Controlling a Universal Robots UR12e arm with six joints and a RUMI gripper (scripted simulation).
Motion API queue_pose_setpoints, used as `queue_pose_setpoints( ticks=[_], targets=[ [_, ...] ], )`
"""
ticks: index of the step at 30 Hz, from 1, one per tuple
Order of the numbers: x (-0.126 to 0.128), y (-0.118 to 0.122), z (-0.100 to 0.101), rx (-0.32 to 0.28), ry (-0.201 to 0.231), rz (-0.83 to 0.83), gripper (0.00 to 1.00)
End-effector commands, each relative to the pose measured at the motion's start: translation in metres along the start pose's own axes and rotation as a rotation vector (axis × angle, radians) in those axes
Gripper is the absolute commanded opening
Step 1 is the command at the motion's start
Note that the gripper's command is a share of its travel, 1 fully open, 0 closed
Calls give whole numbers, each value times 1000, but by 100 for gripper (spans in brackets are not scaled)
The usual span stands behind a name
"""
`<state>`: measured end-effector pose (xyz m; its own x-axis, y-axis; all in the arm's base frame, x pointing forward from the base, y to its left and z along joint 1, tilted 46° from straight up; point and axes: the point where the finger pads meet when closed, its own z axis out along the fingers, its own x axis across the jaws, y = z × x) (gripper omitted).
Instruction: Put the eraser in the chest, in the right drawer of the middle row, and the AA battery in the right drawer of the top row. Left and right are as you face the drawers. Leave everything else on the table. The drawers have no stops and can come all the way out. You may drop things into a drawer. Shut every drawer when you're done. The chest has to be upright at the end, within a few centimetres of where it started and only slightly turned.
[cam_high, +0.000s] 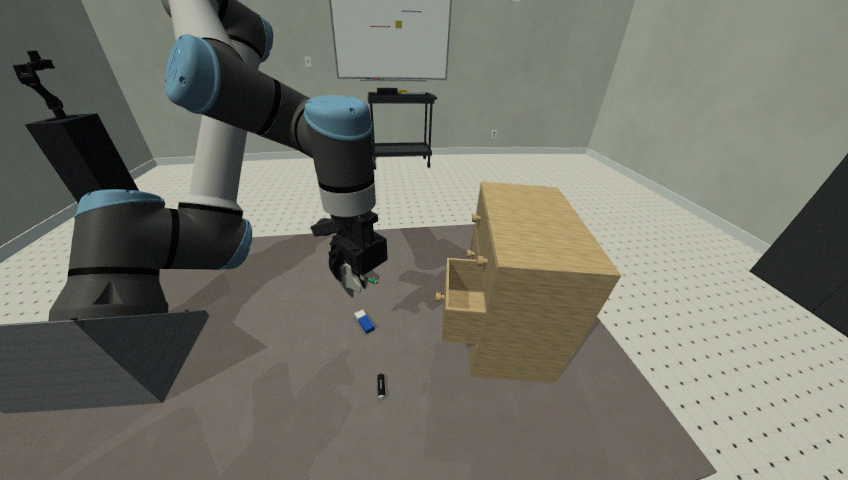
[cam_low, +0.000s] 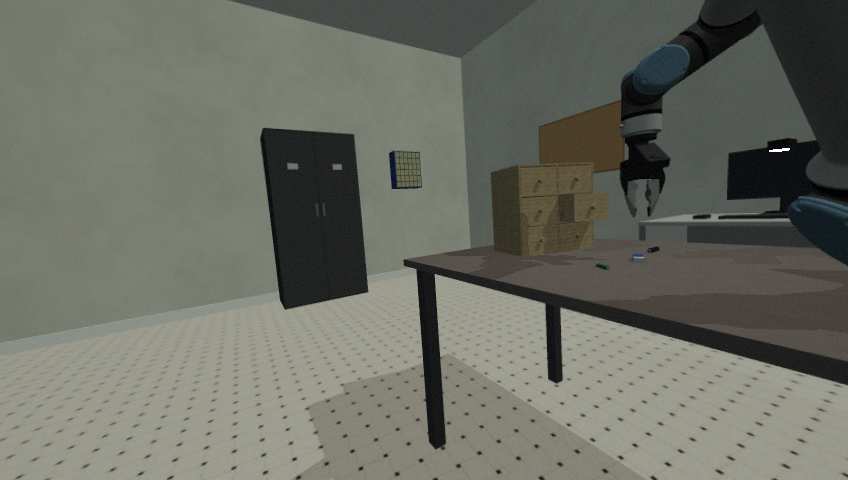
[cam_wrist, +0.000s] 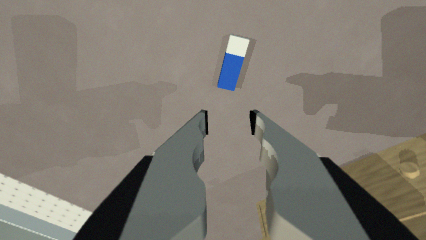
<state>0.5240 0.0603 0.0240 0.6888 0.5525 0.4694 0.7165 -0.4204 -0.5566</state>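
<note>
The blue-and-white eraser lies flat on the brown table. A black AA battery lies nearer the front edge. My gripper hangs above the table, a little short of the eraser, fingers pointing down. Its fingers stand a narrow gap apart with nothing between them. The wooden chest stands upright. Its middle-row right drawer is pulled partly out; the other drawers are shut.
A small green cylinder lies on the table just behind my gripper. The arm's base stands at the table's left. A black cart and a whiteboard stand at the back wall.
</note>
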Motion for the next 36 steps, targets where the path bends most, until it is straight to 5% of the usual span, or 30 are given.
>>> queue_pose_setpoints(
  ticks=[1, 9, 36],
  targets=[
    [6, -1, 32, -15, -5, 151, 20],
    [9, -5, 51, -14, -4, 237, 20],
    [9, -5, 51, -14, -4, 239, 23]
  ],
)
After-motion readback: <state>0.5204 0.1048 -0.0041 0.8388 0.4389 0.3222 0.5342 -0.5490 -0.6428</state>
